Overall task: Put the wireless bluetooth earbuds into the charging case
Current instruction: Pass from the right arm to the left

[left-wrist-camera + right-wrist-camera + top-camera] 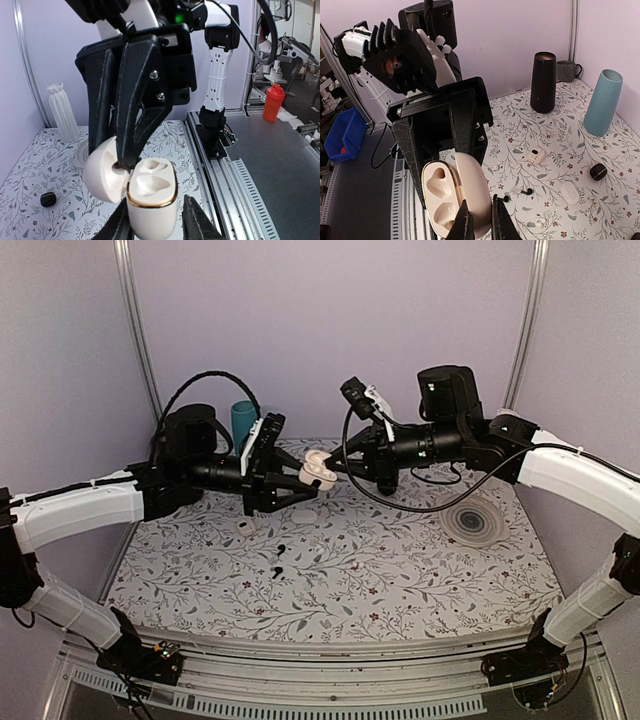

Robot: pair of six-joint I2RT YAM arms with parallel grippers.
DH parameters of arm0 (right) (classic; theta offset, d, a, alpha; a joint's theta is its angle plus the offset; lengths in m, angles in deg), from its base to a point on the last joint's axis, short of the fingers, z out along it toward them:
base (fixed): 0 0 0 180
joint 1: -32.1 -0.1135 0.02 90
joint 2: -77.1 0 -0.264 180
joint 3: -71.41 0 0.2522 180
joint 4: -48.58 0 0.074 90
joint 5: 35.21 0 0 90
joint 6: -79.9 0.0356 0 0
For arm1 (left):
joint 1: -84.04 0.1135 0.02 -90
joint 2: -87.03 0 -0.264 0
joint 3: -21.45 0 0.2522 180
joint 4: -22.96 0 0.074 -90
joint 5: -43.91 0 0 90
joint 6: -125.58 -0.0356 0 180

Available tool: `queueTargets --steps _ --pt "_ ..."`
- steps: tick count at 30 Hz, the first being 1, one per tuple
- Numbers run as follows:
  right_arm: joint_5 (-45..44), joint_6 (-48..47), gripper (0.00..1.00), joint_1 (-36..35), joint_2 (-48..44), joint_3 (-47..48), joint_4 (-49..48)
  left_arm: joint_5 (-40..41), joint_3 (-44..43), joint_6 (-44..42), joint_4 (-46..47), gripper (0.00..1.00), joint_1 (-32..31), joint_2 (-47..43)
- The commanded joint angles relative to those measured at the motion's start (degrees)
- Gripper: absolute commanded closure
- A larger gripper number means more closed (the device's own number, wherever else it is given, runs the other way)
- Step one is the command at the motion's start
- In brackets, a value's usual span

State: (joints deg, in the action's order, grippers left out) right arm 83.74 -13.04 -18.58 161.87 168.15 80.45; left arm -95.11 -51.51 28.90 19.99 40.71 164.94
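Note:
The white charging case (pixel 318 473) is held in the air between the two arms, lid open. My left gripper (pixel 152 220) is part open around its body (pixel 150 200), which has a gold rim and two empty hollows. My right gripper (pixel 479 220) comes from the other side. Its fingers are nearly together on the wall of the open lid (pixel 476 192); one tip sits inside the lid near the hinge (pixel 122 162). Two small black earbuds (pixel 526 191) (pixel 505 198) lie on the floral table below. They also show in the top view (pixel 281 550). A small white earbud (pixel 538 223) lies near them.
Two small white cases (pixel 536 155) (pixel 569 192) and a black pebble case (pixel 598 171) lie on the table. A teal vase (pixel 602 102), a black cylinder (pixel 543 82) and a mug (pixel 565 70) stand at the back. A ribbed round disc (pixel 476 520) lies right. A white ribbed vase (pixel 62 112) stands nearby.

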Motion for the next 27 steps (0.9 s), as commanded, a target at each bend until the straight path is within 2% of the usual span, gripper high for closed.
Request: queueTargets --steps 1,14,27 --pt "-2.28 -1.36 0.96 -0.47 -0.26 1.84 0.85 -0.32 -0.68 0.26 0.25 0.65 -1.47 0.05" --pt "-3.72 -2.33 0.96 -0.57 -0.61 1.57 1.58 0.37 0.40 1.34 0.99 0.70 -1.46 -0.96" --pt "-4.93 -2.29 0.96 -0.51 -1.27 0.73 0.84 1.53 2.03 1.63 2.13 0.69 -1.44 -3.37"
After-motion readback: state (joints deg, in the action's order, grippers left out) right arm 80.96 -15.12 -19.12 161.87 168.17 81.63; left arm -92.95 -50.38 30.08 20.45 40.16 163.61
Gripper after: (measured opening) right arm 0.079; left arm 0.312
